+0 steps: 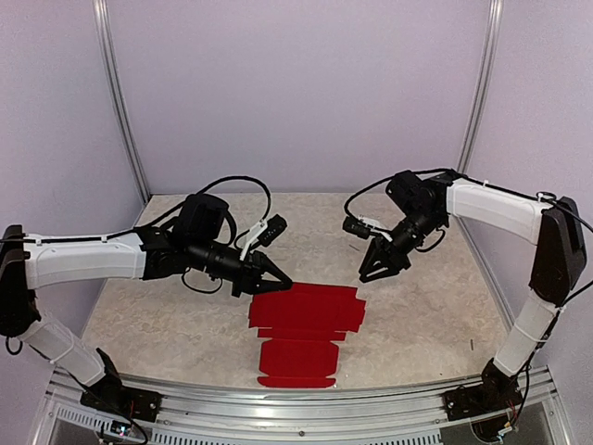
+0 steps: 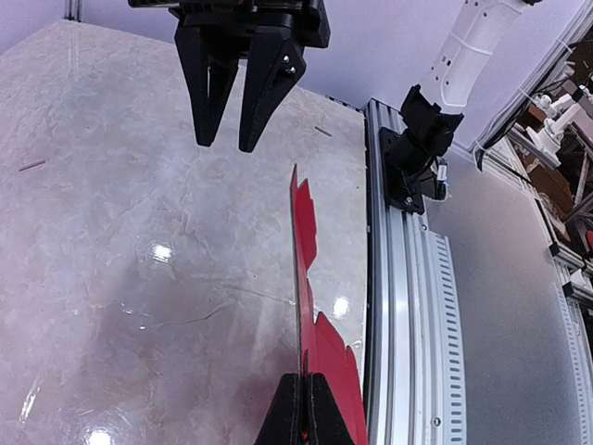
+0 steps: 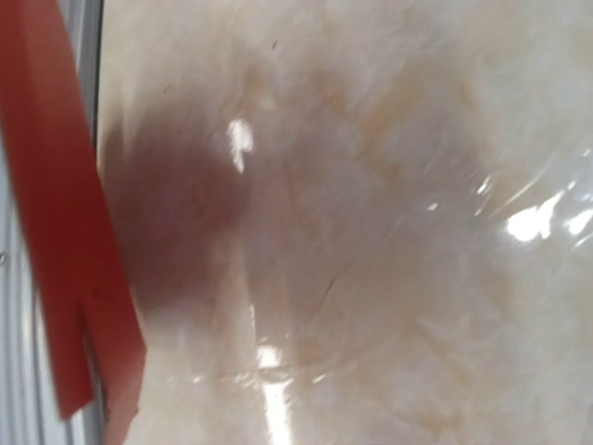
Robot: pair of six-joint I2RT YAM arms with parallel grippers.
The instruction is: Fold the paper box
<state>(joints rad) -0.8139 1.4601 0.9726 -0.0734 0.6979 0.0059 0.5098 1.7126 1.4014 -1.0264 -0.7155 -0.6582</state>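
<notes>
Found paper box (image 1: 306, 326) as a flat red die-cut sheet held up off worktop (image 1: 157, 306), set between the 2 arms, no panel folded. Judged its long axis to run from the far side toward the near edge, with the widest flapped section at the far end and 1 narrower panel nearest the bases. Noted left gripper (image 1: 278, 277) closed on the sheet's far-left corner; confirmed in the left wrist view, both fingers pinched on the red edge. Judged that corner to be lifted. Noted right gripper (image 1: 378, 271) partly open, holding nothing, just beyond the far-right corner, near the card but apart from it. Found right wrist view blurred, own fingers unseen, only a red strip along its left side. Judged the box to lie down and toward the near-left of the right gripper, calling for a short inward reach to the opposite corner. Rated left arm nearer, being in contact. Flagged risk of thin card sliding or buckling under a 1-sided pull.
</notes>
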